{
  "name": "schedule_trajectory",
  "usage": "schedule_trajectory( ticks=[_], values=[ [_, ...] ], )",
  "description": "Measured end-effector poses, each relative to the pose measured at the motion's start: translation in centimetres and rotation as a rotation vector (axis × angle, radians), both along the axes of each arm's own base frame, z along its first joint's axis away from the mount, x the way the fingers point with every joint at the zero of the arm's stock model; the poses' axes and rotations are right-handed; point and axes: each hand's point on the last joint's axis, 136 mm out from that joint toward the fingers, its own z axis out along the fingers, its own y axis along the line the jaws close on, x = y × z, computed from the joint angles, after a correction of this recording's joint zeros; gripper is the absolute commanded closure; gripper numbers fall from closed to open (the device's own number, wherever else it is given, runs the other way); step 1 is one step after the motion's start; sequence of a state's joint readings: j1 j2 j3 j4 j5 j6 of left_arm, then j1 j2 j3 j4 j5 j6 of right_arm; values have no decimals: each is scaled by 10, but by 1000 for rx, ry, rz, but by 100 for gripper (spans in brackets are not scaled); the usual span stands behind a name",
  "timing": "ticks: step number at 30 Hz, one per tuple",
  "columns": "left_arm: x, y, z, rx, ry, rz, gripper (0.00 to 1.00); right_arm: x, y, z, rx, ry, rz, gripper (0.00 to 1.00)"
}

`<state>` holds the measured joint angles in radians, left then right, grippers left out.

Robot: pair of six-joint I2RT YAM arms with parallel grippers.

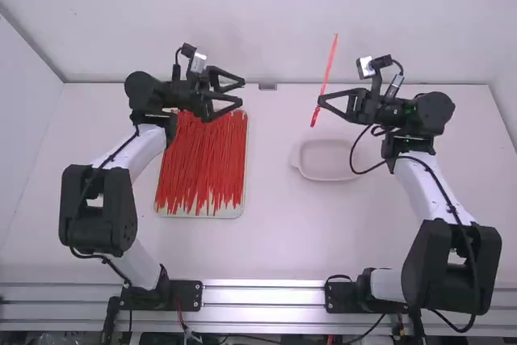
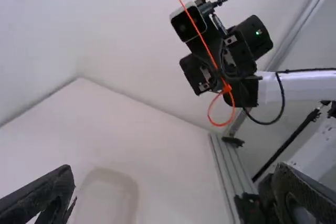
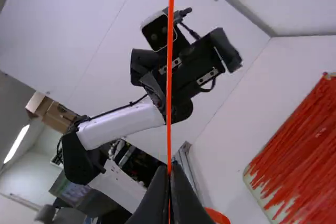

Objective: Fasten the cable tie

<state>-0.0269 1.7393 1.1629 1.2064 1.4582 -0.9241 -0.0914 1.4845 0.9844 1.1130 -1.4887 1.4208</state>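
Clearly, right jaws pinch red cable tie (image 1: 325, 78), loop partly hidden

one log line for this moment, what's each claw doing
right claw: shut on looped cable tie, tail up | left claw: open, above pile of cable ties | white dish: on table
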Motion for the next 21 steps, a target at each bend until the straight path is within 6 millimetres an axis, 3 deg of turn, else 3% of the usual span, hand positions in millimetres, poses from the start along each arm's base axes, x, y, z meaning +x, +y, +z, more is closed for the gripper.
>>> schedule_trajectory(
  ticks=[7, 15, 21],
  values=[
    [12, -3, -24, 8, 196, 18, 1, 10, -20, -15, -13, 34, -42, 100],
    [20, -6, -47, 31, 259, 50, 1, 22, -37, -53, -6, 176, -109, 100],
    [18, -23, -80, 88, 363, 75, 1, 31, -40, -88, -64, 213, -211, 100]
  ],
)
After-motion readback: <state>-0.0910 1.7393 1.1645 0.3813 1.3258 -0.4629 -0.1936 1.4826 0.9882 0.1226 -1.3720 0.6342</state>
